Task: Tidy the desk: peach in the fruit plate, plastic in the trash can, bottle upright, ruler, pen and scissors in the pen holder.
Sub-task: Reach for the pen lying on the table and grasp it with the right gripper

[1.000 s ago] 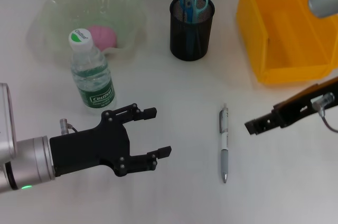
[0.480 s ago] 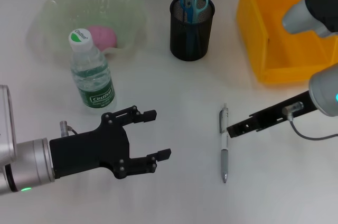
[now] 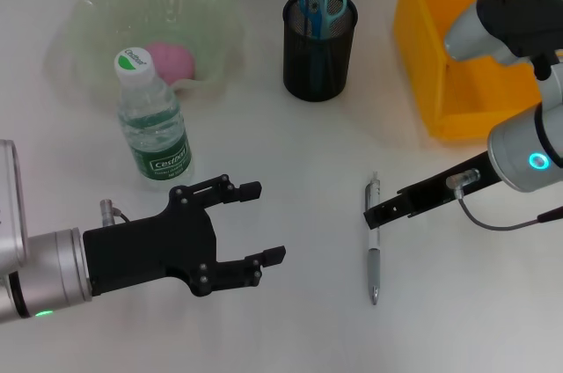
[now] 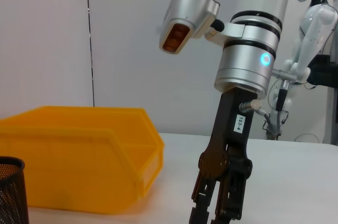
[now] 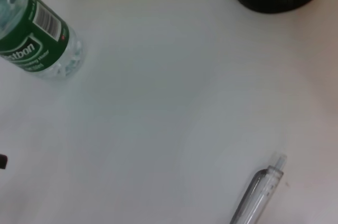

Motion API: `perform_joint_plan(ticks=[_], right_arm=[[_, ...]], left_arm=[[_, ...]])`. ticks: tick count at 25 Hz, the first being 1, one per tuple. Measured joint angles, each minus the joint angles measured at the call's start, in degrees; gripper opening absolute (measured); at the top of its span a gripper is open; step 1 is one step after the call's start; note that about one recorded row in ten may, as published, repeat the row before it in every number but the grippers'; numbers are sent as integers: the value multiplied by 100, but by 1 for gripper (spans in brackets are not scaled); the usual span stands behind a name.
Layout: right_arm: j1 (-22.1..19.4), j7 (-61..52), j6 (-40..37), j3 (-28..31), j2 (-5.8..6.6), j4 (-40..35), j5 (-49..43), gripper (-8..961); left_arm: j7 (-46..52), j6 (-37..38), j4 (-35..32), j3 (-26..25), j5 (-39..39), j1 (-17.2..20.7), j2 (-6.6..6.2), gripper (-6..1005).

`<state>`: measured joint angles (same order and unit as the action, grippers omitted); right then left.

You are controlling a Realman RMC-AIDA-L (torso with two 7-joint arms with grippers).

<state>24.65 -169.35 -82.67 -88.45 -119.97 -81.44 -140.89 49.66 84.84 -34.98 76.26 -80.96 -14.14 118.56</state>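
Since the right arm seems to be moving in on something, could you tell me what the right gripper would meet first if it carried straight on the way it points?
Most likely the pen: the right gripper points toward the robot's left and its tip is already at the pen's upper barrel in the head view. Its height above the desk is unclear, so contact cannot be confirmed.

One pen point(image 3: 373, 241) at lower centre; one bottle point(image 3: 152, 122) at left; one peach point(image 3: 170, 60) in one fruit plate point(image 3: 79, 17); one pen holder point(image 3: 319, 36) with one pair of scissors point(image 3: 321, 5); one yellow bin point(image 3: 457, 39); two grippers, left gripper point(image 3: 255, 223) and right gripper point(image 3: 373, 213).

"103-4" on right arm tag point(image 4: 238, 123).
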Motion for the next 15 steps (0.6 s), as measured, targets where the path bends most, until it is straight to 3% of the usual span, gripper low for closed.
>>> perform_joint_plan(ticks=[13,15], right_arm=[[248,-14,217,-33,7,503,-54,763],[312,-14,243,-33,9,615,-55,687]], left_arm=[[-1,9,0,-32,2,25,0,797],[-1,9,0,-32,2,26,0,797]])
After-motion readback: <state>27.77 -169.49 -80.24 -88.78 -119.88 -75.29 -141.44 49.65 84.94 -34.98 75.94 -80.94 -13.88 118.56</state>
